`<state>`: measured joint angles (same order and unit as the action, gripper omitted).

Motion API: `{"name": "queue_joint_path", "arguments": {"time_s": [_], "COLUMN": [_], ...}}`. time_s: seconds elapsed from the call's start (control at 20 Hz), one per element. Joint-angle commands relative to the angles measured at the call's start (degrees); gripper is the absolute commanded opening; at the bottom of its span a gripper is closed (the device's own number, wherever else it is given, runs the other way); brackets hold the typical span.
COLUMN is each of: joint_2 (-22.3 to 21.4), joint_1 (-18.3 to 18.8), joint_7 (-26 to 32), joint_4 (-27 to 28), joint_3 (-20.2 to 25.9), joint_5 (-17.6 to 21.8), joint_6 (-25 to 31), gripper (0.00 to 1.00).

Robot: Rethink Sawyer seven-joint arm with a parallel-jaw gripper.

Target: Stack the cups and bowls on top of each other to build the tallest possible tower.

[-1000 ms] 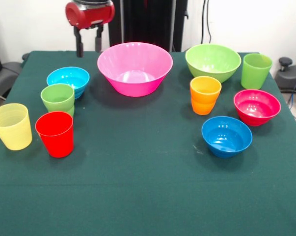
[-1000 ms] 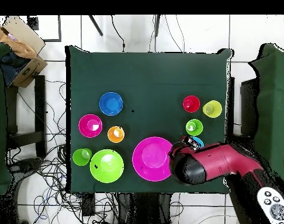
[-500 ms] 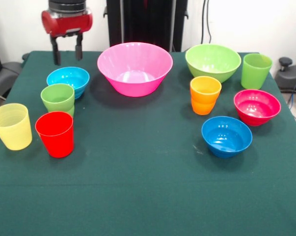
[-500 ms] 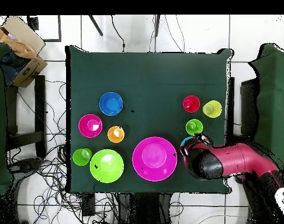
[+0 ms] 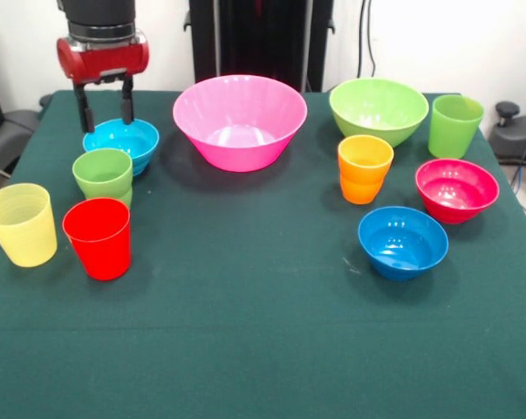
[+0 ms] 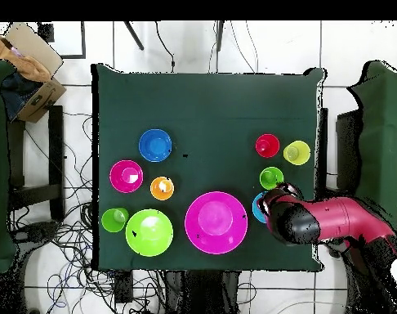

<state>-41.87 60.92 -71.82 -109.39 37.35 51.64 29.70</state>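
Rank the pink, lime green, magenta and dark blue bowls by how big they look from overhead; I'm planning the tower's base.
1. pink bowl
2. lime green bowl
3. magenta bowl and dark blue bowl: they look alike, so no ranking.

Open green cloth (image 5: 245, 262) between cup clusters
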Motion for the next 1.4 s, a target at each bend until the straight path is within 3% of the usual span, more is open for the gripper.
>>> {"name": "queue_joint_path", "arguments": {"time_s": [0.05,0.5,1.4], "joint_2": [3.15,3.8,5.14], "joint_1": [-1.19,-0.77,3.96], "joint_7": [8.76,9.48,11.31], "joint_4": [2.83,2.49,0.75], "joint_3": [2.18,2.39,5.64], "joint_5": [5.07,6.08,10.09], "joint_6": [-0.86,-1.56,-5.51], "gripper": [1.0,1.0,1.0]}}
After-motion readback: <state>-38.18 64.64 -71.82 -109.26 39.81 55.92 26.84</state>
